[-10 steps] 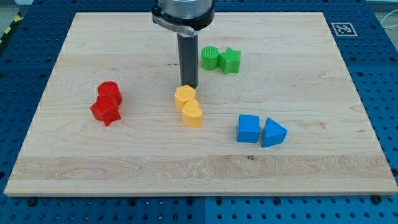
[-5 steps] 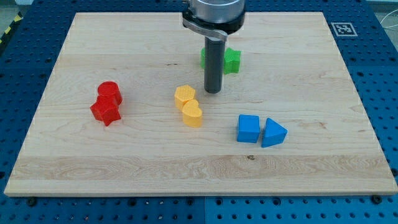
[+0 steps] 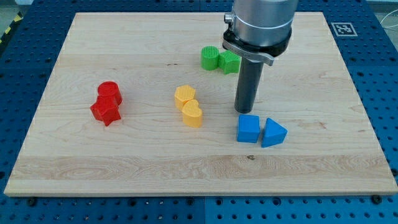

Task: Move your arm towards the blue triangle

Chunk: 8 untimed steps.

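Note:
The blue triangle (image 3: 273, 132) lies on the wooden board at the view's right of centre, just right of a blue cube (image 3: 248, 129). My tip (image 3: 244, 111) rests on the board just above the blue cube's top left edge, a short way up and left of the triangle. The rod rises from there to the arm at the view's top.
A yellow hexagon (image 3: 185, 96) and a yellow heart (image 3: 193, 114) sit together left of my tip. A green cylinder (image 3: 210, 58) and a green star (image 3: 228, 61) lie above it, partly behind the rod. A red cylinder (image 3: 109, 92) and a red star (image 3: 106, 111) sit at the left.
My tip has moved right and down the view, from just above the yellow hexagon to just above the blue cube. No block has moved.

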{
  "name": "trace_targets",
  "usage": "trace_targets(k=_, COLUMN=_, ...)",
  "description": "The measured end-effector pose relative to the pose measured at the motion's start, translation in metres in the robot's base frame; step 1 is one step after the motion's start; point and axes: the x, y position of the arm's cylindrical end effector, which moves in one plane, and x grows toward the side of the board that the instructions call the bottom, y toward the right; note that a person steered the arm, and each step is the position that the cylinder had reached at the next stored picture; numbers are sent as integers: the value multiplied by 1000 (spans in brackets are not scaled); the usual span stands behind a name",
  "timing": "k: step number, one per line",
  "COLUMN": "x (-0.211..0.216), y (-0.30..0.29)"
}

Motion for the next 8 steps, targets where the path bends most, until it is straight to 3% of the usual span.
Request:
trace_targets(k=2, x=3, y=39)
trace_targets(k=5, x=63, y=88)
trace_targets(k=8, x=69, y=82)
